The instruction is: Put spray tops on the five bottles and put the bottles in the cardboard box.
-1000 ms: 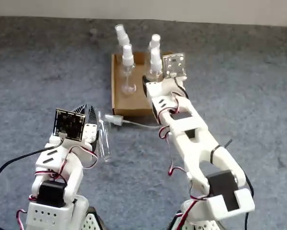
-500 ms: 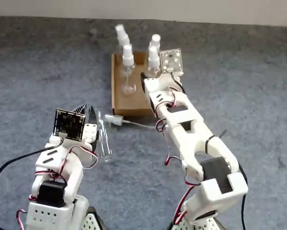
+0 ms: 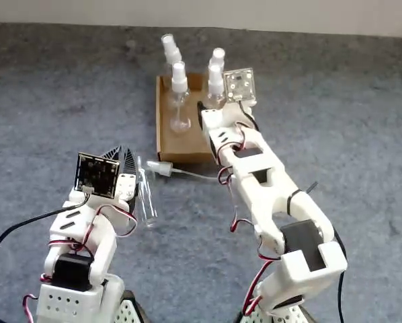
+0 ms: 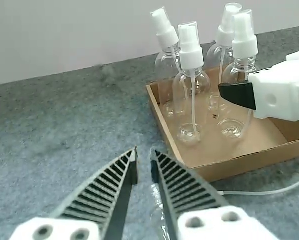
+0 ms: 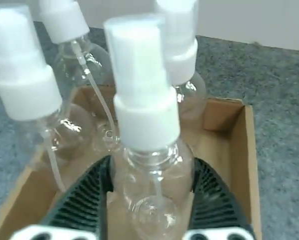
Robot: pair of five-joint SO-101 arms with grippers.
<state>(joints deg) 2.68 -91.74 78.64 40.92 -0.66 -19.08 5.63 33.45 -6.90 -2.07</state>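
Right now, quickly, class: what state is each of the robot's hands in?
Left hand: barely open, holding nothing.
Right hand: closed on a bottle that has its spray top on.

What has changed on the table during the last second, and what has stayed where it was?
The right gripper, shut on a capped spray bottle, carried it slightly farther across the cardboard box, away from the robot, then kept still for the last half second. The left gripper, the capless bottle lying beside it, the loose spray top and the three other capped bottles stayed put.
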